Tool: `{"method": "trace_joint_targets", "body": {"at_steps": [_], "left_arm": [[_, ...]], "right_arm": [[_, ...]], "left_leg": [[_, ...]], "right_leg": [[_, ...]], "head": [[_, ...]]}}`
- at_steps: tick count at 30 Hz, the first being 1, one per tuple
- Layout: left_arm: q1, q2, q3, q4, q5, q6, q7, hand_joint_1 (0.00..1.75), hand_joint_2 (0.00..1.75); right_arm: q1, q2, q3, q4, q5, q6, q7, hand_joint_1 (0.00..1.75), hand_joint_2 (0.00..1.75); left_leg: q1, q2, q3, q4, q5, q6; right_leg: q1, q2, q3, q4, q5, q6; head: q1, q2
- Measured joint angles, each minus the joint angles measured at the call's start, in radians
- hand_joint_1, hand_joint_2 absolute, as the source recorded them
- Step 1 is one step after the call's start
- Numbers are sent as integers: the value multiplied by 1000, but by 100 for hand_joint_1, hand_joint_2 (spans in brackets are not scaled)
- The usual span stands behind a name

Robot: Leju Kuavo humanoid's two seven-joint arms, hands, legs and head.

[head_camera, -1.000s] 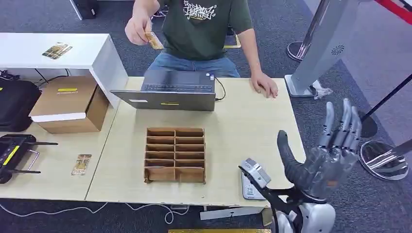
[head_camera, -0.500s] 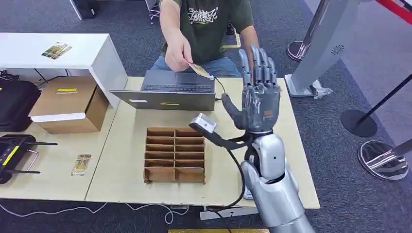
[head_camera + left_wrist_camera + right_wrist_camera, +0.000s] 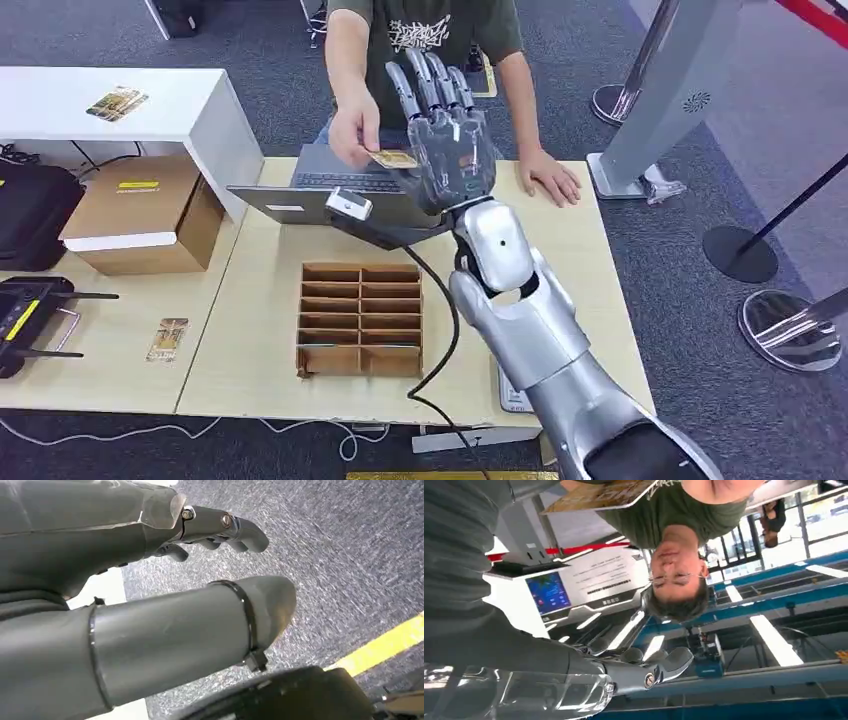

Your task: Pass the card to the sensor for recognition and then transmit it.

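Observation:
A person across the table holds out a tan card [image 3: 393, 158] over the laptop; in the right wrist view the card [image 3: 599, 495] shows pinched in the person's hand [image 3: 719, 487]. My right hand [image 3: 445, 130] is raised upright, fingers spread, with its palm right at the card's edge and nothing gripped. Its dark fingers [image 3: 649, 672] stay extended, apart from the card. A small flat grey-white device [image 3: 508, 392] lies at the table's near edge, mostly hidden by my right arm. My left hand [image 3: 200, 605] hangs over the carpet, open and holding nothing.
An open laptop [image 3: 350, 195] sits at the far side of the table, with a cardboard divider tray [image 3: 360, 318] in the middle. A cardboard box [image 3: 145, 215] and a loose card [image 3: 168, 338] lie on the left table. A grey kiosk [image 3: 670, 90] and stanchion bases stand to the right.
My right arm swung from the table's right edge up and to the left, toward the person. The person brought the card down and forward until it met my palm.

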Motion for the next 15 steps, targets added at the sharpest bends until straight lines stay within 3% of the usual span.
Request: {"method": "trace_joint_targets", "body": {"at_steps": [15], "left_arm": [[1, 9, 1, 2, 19, -1, 1, 0, 0]], "right_arm": [[-16, 10, 32, 38, 2, -2, 1, 0, 175]], "left_leg": [[0, 0, 0, 0, 0, 0]], "right_leg": [[0, 0, 0, 0, 0, 0]], "head": [[0, 0]]}}
